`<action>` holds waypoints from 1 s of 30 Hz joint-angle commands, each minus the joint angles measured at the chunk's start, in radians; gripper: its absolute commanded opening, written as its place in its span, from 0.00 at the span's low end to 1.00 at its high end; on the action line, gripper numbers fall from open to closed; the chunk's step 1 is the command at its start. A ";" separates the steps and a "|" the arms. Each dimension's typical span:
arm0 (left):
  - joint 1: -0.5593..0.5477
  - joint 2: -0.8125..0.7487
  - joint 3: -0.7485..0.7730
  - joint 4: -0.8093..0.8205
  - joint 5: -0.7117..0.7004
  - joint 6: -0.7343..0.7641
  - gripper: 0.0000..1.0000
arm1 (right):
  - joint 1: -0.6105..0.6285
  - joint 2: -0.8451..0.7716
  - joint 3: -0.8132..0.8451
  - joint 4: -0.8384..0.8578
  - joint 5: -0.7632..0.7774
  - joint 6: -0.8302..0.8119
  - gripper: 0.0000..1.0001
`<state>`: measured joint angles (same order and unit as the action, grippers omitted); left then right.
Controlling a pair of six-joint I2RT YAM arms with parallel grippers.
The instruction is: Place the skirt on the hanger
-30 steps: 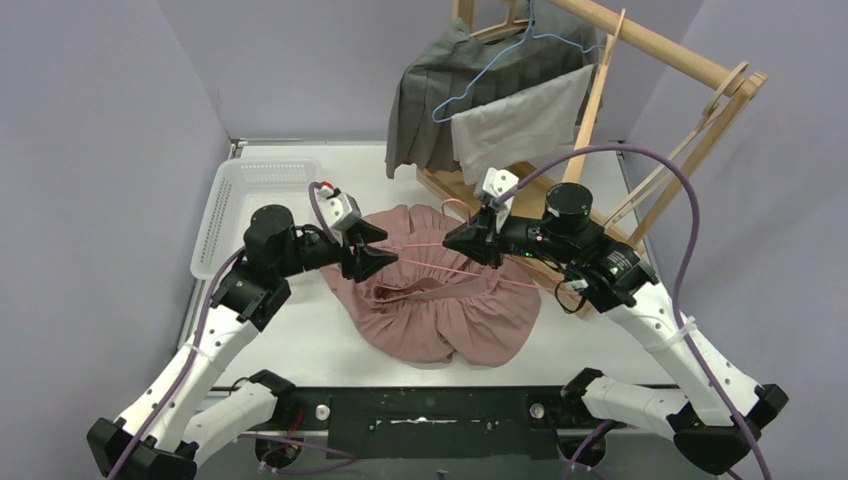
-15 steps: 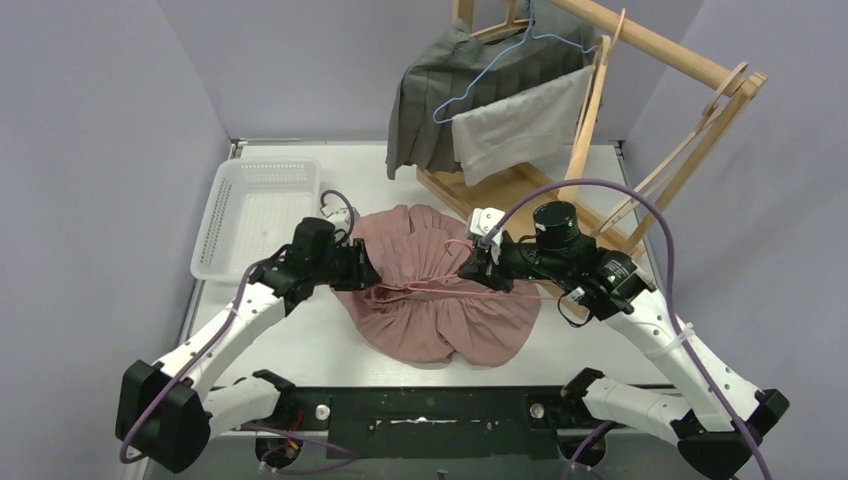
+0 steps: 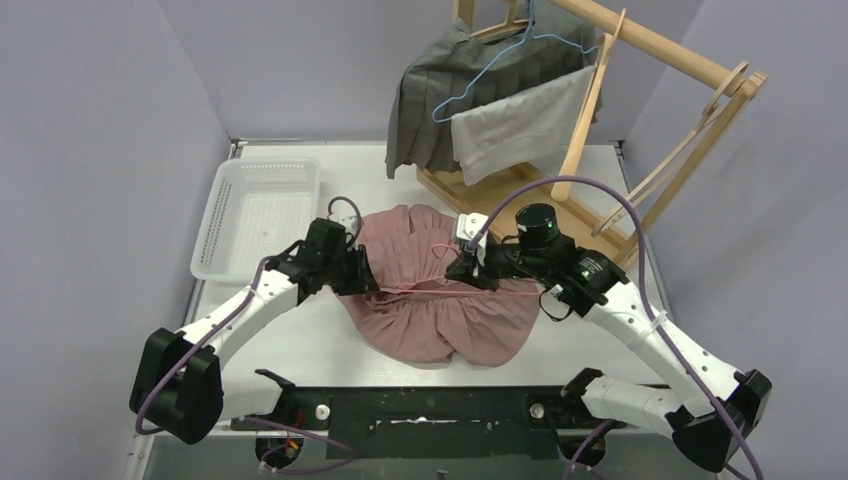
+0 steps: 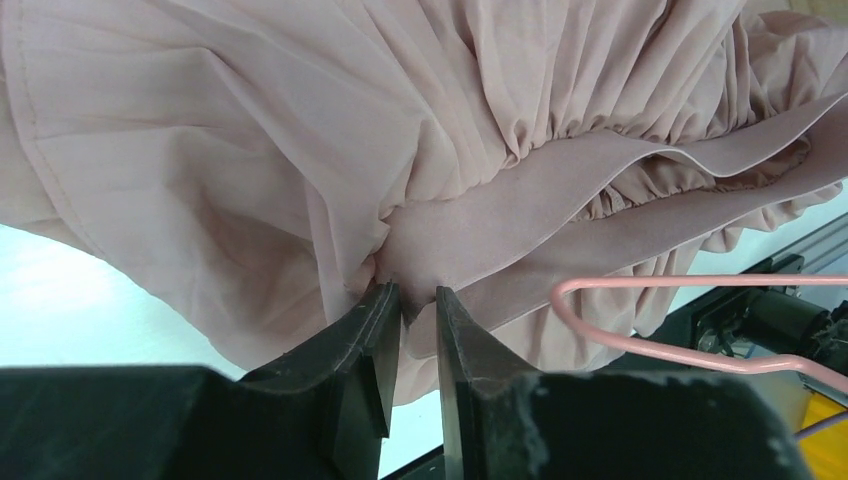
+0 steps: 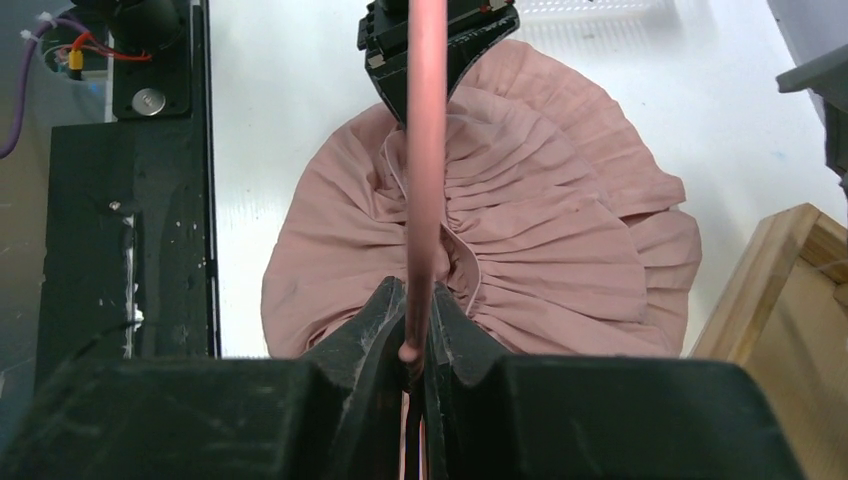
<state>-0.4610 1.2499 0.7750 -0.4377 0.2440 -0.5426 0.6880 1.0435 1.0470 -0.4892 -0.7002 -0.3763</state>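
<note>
The pink pleated skirt lies spread on the white table. My left gripper is at the skirt's left side and is shut on its waistband. In the left wrist view the gripper pinches the band's folded end. My right gripper is shut on the thin pink hanger, which is held above the skirt. In the right wrist view the gripper holds the hanger wire, which runs toward the left gripper. The hanger's curved end sits just right of the left jaws.
A white mesh basket stands at the back left. A wooden rack at the back right holds a grey skirt on a blue hanger, a grey cloth and empty wooden hangers. The rack's base is beside the skirt.
Both grippers have dropped, the left one down onto the skirt. The hanger came down with the right gripper. The left gripper closed on the waistband.
</note>
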 commanded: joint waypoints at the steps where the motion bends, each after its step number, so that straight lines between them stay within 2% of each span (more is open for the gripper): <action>1: 0.005 0.014 0.019 0.022 0.050 -0.001 0.18 | 0.003 0.039 0.058 0.044 -0.079 -0.064 0.00; 4: 0.005 0.012 0.034 0.008 0.027 0.004 0.17 | 0.002 0.060 0.077 0.011 -0.106 -0.092 0.00; 7: 0.005 0.001 0.047 0.005 0.002 0.004 0.00 | 0.003 0.066 0.063 0.034 -0.101 -0.088 0.00; 14: 0.005 -0.010 0.088 -0.005 0.000 -0.030 0.00 | 0.008 0.088 0.015 0.177 -0.071 -0.048 0.00; 19: 0.005 -0.034 0.127 -0.029 -0.016 -0.069 0.00 | 0.012 0.107 0.015 0.168 -0.097 -0.065 0.00; 25: 0.005 -0.051 0.149 -0.036 -0.004 -0.114 0.00 | 0.011 0.111 -0.019 0.189 -0.027 -0.055 0.00; 30: 0.006 -0.064 0.154 -0.002 0.043 -0.186 0.00 | 0.016 0.095 -0.125 0.399 0.116 0.094 0.00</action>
<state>-0.4610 1.2198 0.8749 -0.4770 0.2474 -0.6567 0.6952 1.1572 0.9806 -0.3084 -0.7063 -0.3901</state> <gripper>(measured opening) 0.010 0.076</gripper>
